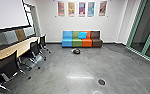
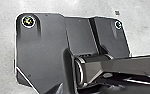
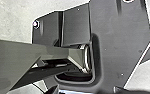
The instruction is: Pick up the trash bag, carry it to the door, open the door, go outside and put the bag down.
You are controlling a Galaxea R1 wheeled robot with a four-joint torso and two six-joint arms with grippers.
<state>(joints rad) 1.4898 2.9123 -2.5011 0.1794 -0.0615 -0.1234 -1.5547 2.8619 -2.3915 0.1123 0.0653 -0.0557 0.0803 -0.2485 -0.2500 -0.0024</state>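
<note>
Nearest, robot's base plate (image 2: pixel 46 50) is spreading over the floor (image 1: pixel 51 72), prob. to keep the rig steady. Can't tell if L gripper or R gripper is spread, pressed together or pinching sth.

Near 1 o'clock, a dark round spot (image 1: pixel 101 82) is marking the floor, poss. a floor-outlet cover. From 10 to 11, black mesh chairs (image 1: pixel 7 62) are lining the long wood-topped counter (image 1: pixel 14 48), presumably so people can sit & work there.

Farther, abt 12 o'clock, a small dark bundle w/ a pale bit, prob. the trash bag (image 1: pixel 76 51), is lying on the floor just in front of the multicolour sofa (image 1: pixel 67 43); looks to be waiting for pickup, so step 1 is likely reaching it. Sofa is backing onto the wall, prob. to save walking room; a blue cushion (image 1: pixel 82 35) is leaning on its backrest.

At 2, green-framed glass (image 1: pixel 146 30) is standing; can't tell if that's the exit. Posters (image 1: pixel 71 9) are hanging above the sofa, prob. for décor.
</note>
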